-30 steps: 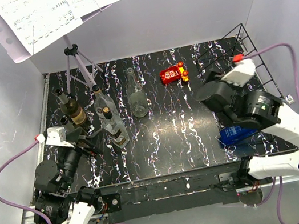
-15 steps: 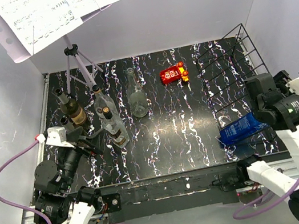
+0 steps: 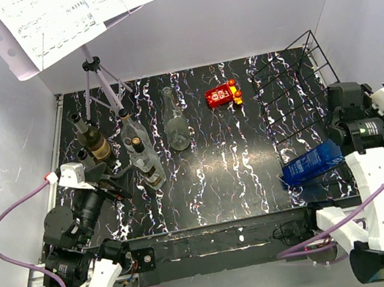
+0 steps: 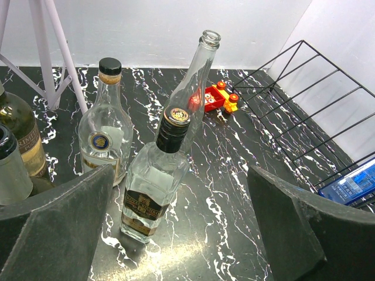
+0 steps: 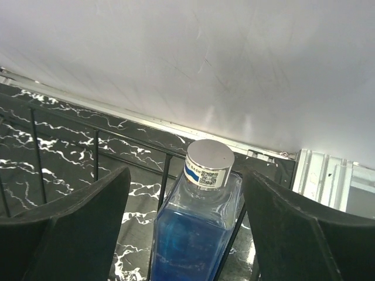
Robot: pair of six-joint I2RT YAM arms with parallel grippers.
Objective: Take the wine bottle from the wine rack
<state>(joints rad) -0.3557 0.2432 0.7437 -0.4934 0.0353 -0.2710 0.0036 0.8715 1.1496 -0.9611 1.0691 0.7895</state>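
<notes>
Blue wine bottle (image 3: pixel 313 162) lies on wine rack (image 3: pixel 294 88), near end. QR sticker (image 5: pixel 206 177) at silver cap (image 5: pixel 210 154) shows from right wrist only. Right fingers (image 5: pixel 76 228) wide, flanking cap, clear of it; left fingers (image 4: pixel 58 216) wide.

A black thin-wire wine rack (image 3: pixel 299 104) with parallel bars stands along the right side of the dark marbled counter. A wine bottle (image 3: pixel 313 161) of clear glass, filled with blue liquid, lies across the bars at the rack's near end. It has a silver cap (image 5: pixel 209 163).
</notes>
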